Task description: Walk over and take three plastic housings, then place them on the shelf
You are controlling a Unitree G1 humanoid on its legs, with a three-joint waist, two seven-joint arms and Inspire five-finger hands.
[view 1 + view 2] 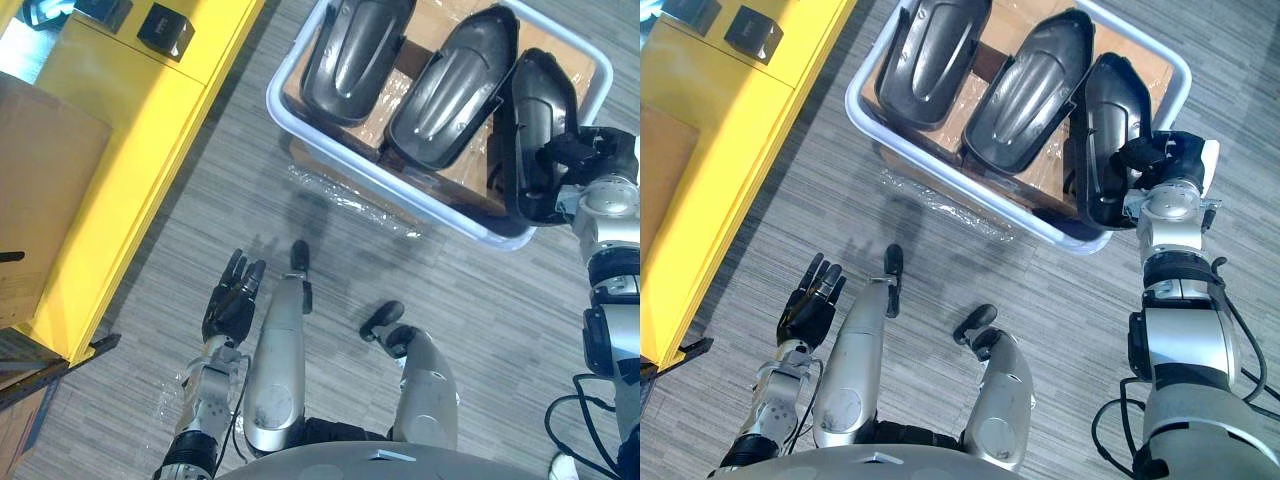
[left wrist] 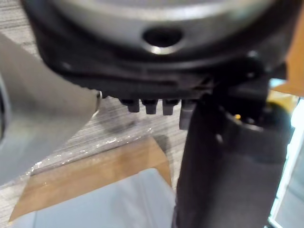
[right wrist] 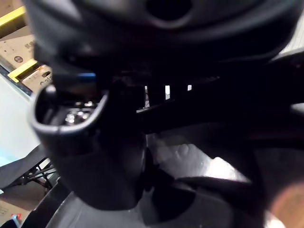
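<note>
At the upper right of the frame, the right hand [image 1: 1165, 155] clasps the right housing [image 1: 1102, 130] in the white bin [image 1: 272, 92].

Its fingers curl over that housing's near rim. The shell stands tipped on one long edge, its long axis running top to bottom of the frame and its hollow side turned toward the hand. A straight lift out of the bin, toward the camera, looks the likely next move. The middle housing [image 1: 450, 85] and left housing [image 1: 355, 55] lie flat on cardboard [image 1: 372, 125], slanting upper right to lower left. At lower left, well away from the bin, the left hand [image 1: 232, 305] hangs with straight fingers, holding nothing.
</note>
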